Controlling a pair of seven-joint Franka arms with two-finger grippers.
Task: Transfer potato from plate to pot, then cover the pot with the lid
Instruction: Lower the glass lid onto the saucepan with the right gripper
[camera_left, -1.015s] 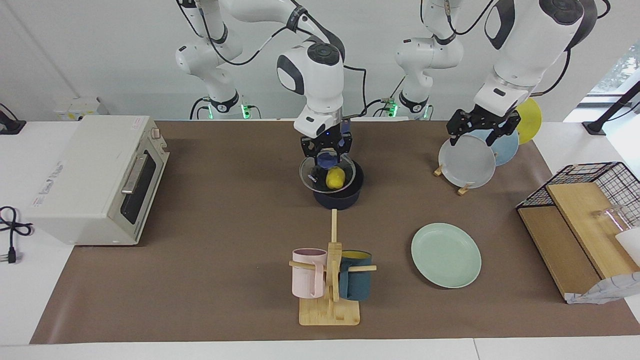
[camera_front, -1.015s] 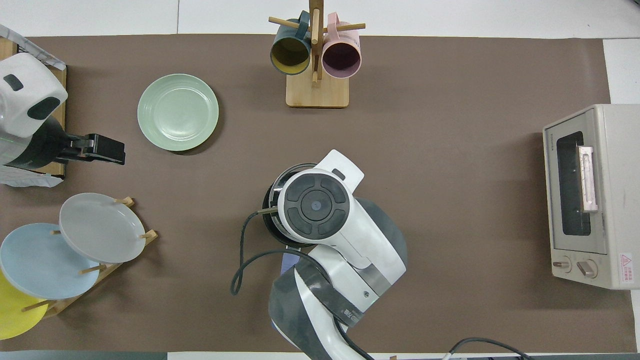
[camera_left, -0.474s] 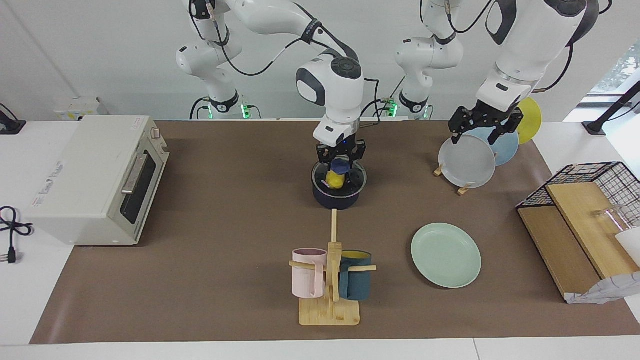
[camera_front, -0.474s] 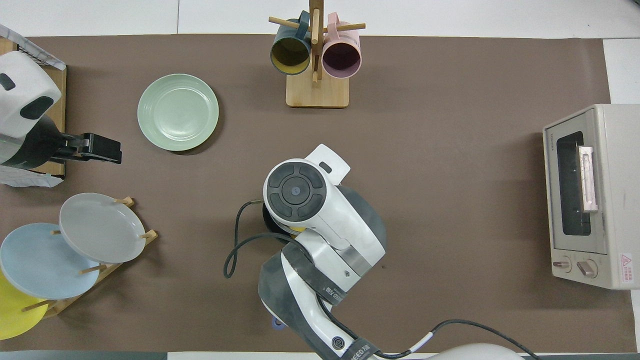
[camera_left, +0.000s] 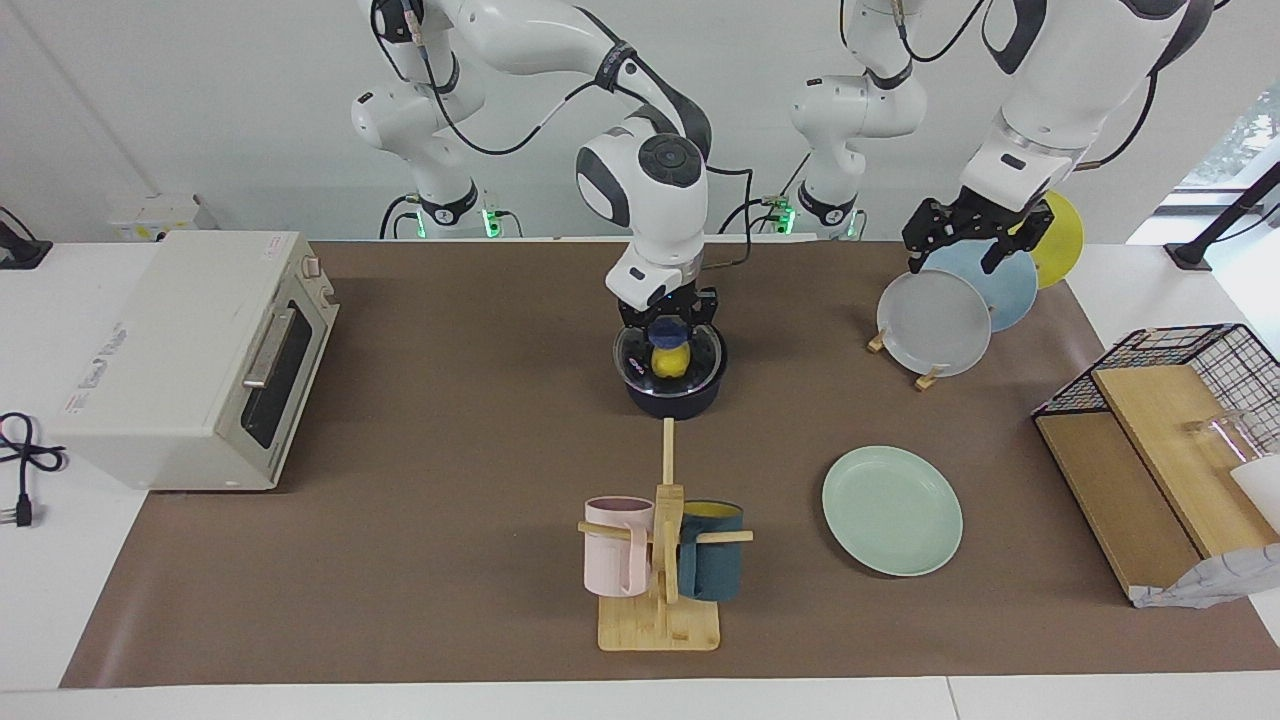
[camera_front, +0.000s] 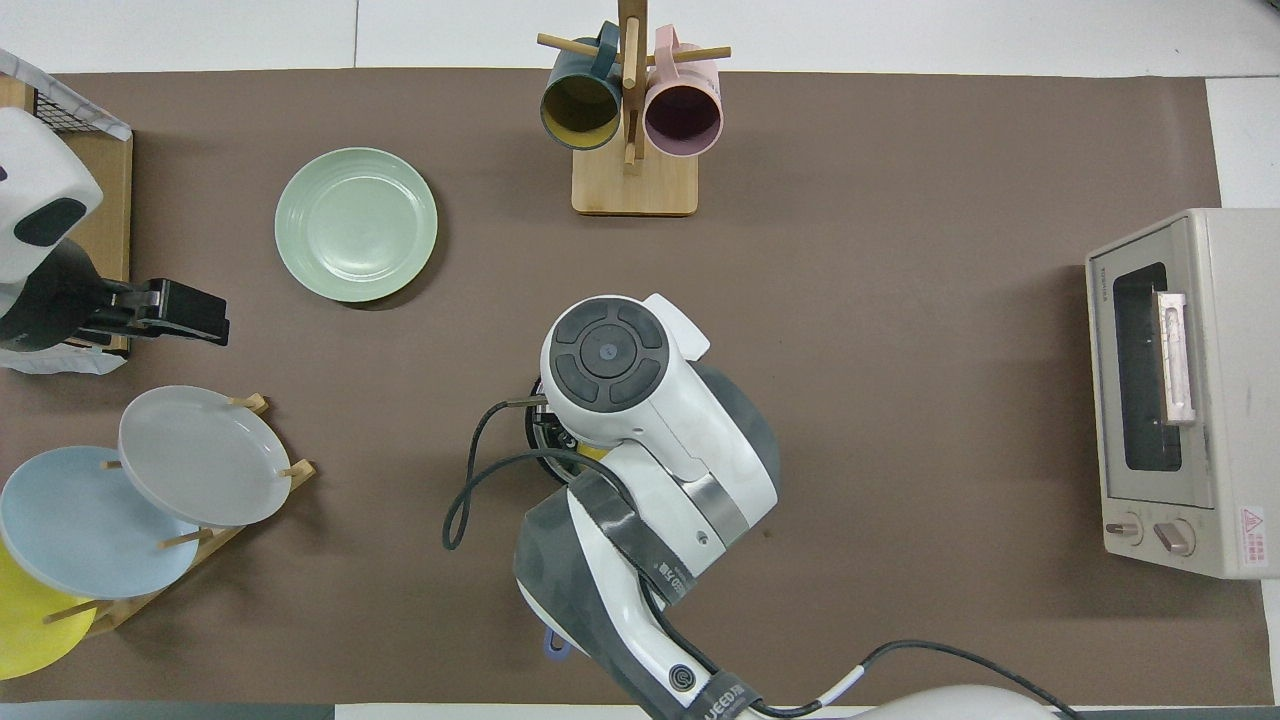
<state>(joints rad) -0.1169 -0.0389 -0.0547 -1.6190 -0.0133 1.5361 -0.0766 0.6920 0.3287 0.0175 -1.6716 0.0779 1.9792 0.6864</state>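
- Potato (camera_left: 670, 360) sits inside the pot (camera_left: 674, 392), its yellow showing through the glass lid (camera_left: 700, 358), which lies on the pot's rim.
- Right claw (camera_left: 668, 320) is down on the lid's blue knob (camera_left: 667, 331), fingers closed around it. In the overhead view the right arm's wrist covers nearly all of the pot and lid, so only an edge of the pot (camera_front: 537, 432) shows.
- Left claw (camera_left: 968, 238) hangs in the air beside the rack of upright plates (camera_left: 934, 322) at the left arm's end of the surface (camera_left: 450, 450); its fingers are spread and hold nothing. From overhead the left claw (camera_front: 180, 312) appears near the wire basket (camera_left: 1180, 365).
- Plate (camera_left: 892, 510), mint green, lies flat with nothing on it, farther from the robots than the pot and toward the left arm's end; the same plate (camera_front: 356, 224) is clear in the overhead view.
- Mug stand (camera_left: 660, 570) with a pink mug and a teal mug stands farther from the robots than the pot, beside the plate.
- Toaster oven (camera_left: 190, 355) sits at the right arm's end of the surface.
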